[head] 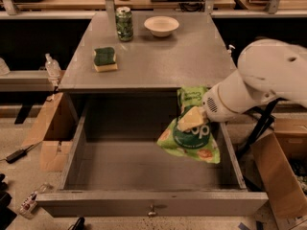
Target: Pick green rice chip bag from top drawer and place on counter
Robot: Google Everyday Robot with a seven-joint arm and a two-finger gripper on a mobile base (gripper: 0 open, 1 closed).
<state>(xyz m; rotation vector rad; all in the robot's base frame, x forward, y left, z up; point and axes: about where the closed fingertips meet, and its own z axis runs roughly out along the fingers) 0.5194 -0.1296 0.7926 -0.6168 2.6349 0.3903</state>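
Note:
The green rice chip bag [191, 139] hangs in the air over the right side of the open top drawer [144, 202], lifted off its floor. My gripper [191, 119] is shut on the bag's middle, just below the counter's front edge. The white arm comes in from the right. The counter [192, 56] is the grey cabinet top behind the bag. The drawer's small knob [152, 211] shows at the front panel's middle.
On the counter stand a green soda can [124, 24], a white bowl [161, 26] and a green-topped yellow sponge [105, 59]. Cardboard boxes stand left [48, 143] and right [283, 176] of the cabinet. Wooden benches run along the back.

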